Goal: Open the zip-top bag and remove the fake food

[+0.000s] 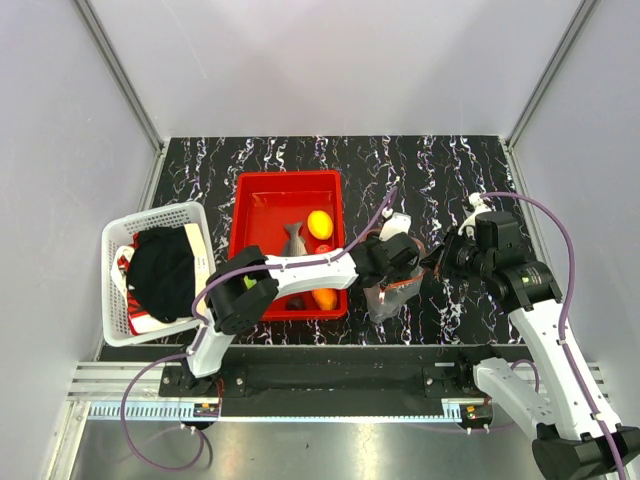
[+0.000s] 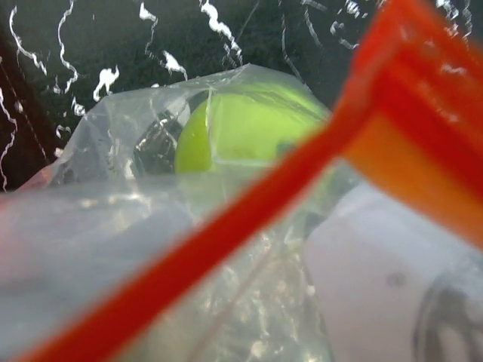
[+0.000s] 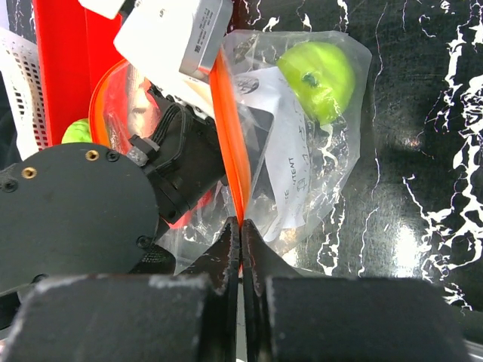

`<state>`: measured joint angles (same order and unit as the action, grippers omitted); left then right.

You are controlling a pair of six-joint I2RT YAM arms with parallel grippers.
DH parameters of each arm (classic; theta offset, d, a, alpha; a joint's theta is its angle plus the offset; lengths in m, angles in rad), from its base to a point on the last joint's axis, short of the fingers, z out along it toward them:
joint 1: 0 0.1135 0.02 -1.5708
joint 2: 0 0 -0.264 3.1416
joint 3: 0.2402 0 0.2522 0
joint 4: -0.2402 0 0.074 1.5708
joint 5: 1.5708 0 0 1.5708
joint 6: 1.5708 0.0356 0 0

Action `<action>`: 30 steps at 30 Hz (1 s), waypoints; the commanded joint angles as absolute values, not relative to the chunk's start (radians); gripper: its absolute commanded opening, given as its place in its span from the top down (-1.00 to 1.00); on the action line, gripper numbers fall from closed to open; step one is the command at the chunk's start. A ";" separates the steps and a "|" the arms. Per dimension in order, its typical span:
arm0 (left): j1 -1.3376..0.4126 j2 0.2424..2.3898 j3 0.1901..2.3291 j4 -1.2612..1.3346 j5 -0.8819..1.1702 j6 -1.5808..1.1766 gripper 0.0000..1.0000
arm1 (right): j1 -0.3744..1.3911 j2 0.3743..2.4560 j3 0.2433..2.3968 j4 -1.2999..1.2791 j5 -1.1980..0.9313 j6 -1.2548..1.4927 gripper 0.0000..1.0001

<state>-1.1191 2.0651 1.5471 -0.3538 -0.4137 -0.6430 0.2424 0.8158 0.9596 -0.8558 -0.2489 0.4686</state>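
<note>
Right of the red tray [image 1: 285, 180], a zip-top bag [image 3: 302, 173]
Inside it a green fruit [image 3: 319, 79]; right claw [image 3: 240, 223] pinches its zip strip [image 3: 230, 128], left claw's [image 1: 398, 262] grip unclear. Tray holds fish [image 1: 293, 238], yellow fruit [image 1: 320, 223].

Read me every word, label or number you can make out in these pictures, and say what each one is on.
"TENT": the end of a sideways printed line on the clear crinkly zip-top bag; the rest of that print is too small to read.
Sticker on the white box above the bag: lines of print, too blurred to read.
Top and left wrist views: no readable text.
</note>
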 commanded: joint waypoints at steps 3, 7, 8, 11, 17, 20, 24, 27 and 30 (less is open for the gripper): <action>-1.114 2.039 1.574 -0.256 -0.462 -0.626 -0.43 | 0.244 0.825 0.985 -0.818 -0.268 0.472 1.00; -1.118 1.948 1.494 -0.218 -0.460 -0.653 -0.43 | 0.244 0.838 1.028 -0.819 -0.351 0.515 1.00; -1.126 1.925 1.450 -0.203 -0.462 -0.658 -0.43 | 0.244 0.830 1.034 -0.816 -0.376 0.525 1.00; -1.153 1.855 1.395 -0.158 -0.472 -0.669 -0.44 | 0.244 0.802 1.054 -0.833 -0.437 0.541 1.00; -1.204 1.761 1.322 -0.173 -0.483 -0.728 -0.48 | 0.244 0.732 1.055 -0.914 -0.538 0.569 1.00; -1.213 1.758 1.301 -0.190 -0.505 -0.750 -0.55 | 0.244 0.704 0.996 -0.894 -0.508 0.583 1.00; -1.204 1.847 1.367 -0.259 -0.514 -0.736 -0.60 | 0.244 0.735 0.956 -0.870 -0.476 0.571 1.00; -1.195 1.900 1.413 -0.284 -0.474 -0.735 -0.59 | 0.244 0.762 0.948 -0.858 -0.463 0.557 1.00; -1.192 1.914 1.411 -0.301 -0.446 -0.759 -0.55 | 0.244 0.772 0.940 -0.854 -0.443 0.542 1.00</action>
